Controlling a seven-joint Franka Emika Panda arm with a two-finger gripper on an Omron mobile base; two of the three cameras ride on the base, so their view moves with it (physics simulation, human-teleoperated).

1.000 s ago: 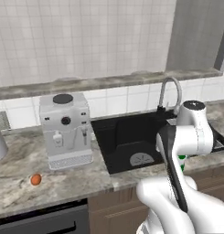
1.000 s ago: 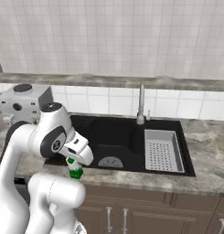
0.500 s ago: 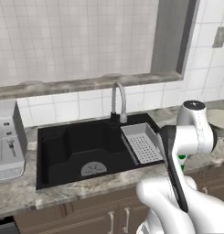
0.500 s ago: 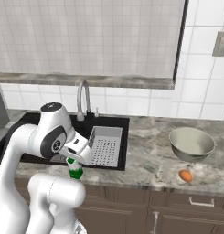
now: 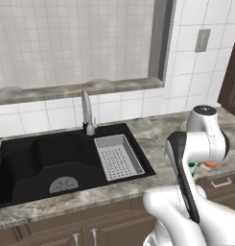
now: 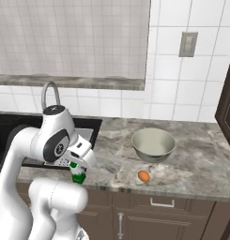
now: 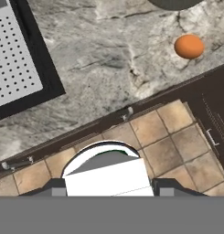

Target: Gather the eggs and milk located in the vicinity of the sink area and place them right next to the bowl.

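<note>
The milk (image 6: 78,177) is gripped in the pincer (image 6: 79,172), shut on its white top with the green body hanging below, so it stays upright while being carried. It's held low, just off the front edge of the worktop (image 6: 196,154), above the cabinet fronts and not over the stone. In the hand view the white top (image 7: 106,176) sits right between the finger tips, with the tiled floor (image 7: 177,132) underneath, which fits that position out past the edge.

One egg (image 6: 143,176) is lying on the worktop just in front of the bowl (image 6: 153,144), near it but not touching. It looks like the spot meant for everything else, so that one is probably counted as placed. A second egg isn't clearly made out.

The sink (image 5: 52,161) with its drainer tray (image 5: 117,156) is off to the left, well apart from the bowl. Free stone is left between milk and bowl, so the carton would presumably be brought up and over, then set down beside the egg without knocking it.
</note>
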